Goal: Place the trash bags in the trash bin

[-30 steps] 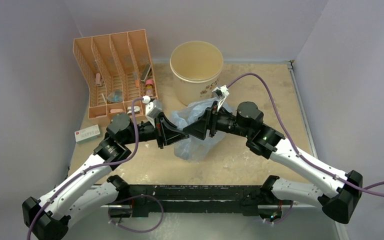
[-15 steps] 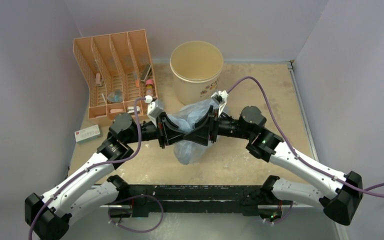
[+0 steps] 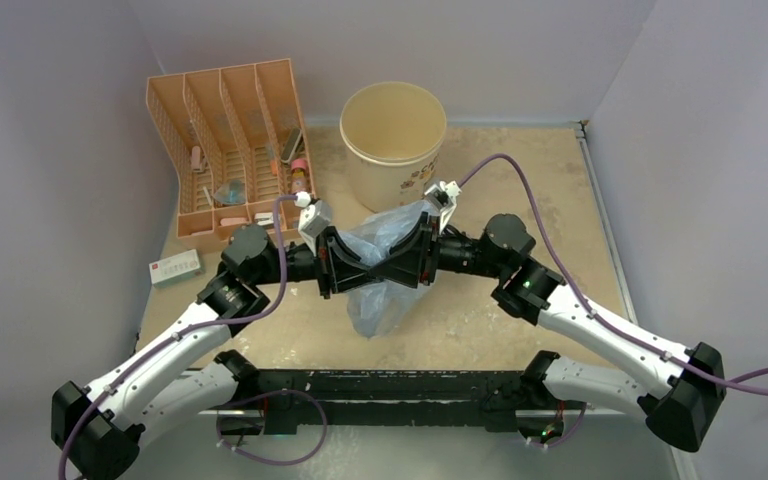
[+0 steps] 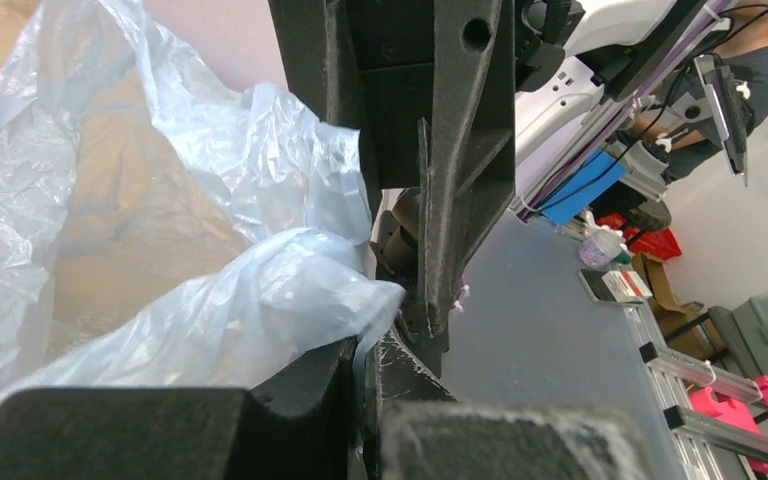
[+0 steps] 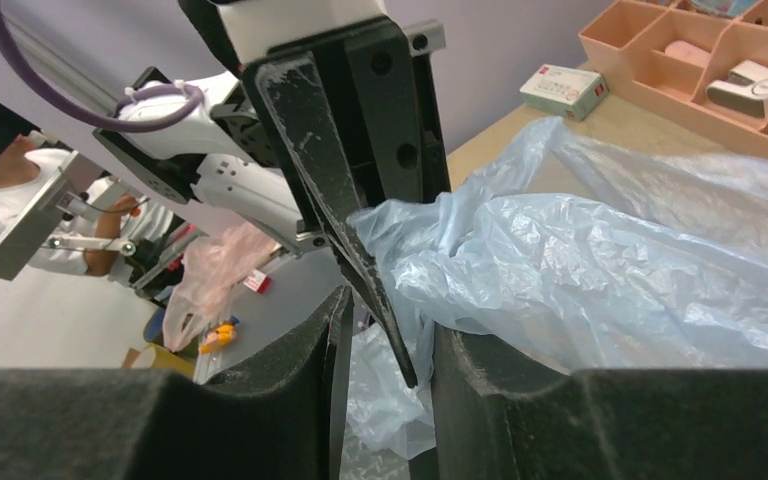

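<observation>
The light-blue trash bag (image 3: 384, 232) hangs bunched between both grippers above the table, its lower part drooping toward the near edge. My left gripper (image 3: 370, 266) is shut on a fold of it; the left wrist view shows the film (image 4: 210, 320) pinched between the left gripper's (image 4: 375, 345) jaws. My right gripper (image 3: 381, 264) meets it tip to tip and is open; in the right wrist view the right gripper (image 5: 390, 340) straddles the bag's edge (image 5: 600, 260) and one left finger (image 5: 330, 150). The cream trash bin (image 3: 360, 160) stands upright and empty just behind them.
The orange slotted organizer (image 3: 222, 150) with small items stands at the back left, also in the right wrist view (image 5: 720, 60). A small white box (image 3: 174, 267) lies left of the left arm. Walls close in on three sides.
Both grippers have stayed close together, their tips still overlapping. The bag has bunched up more between them, and its hanging part has drawn inward.
</observation>
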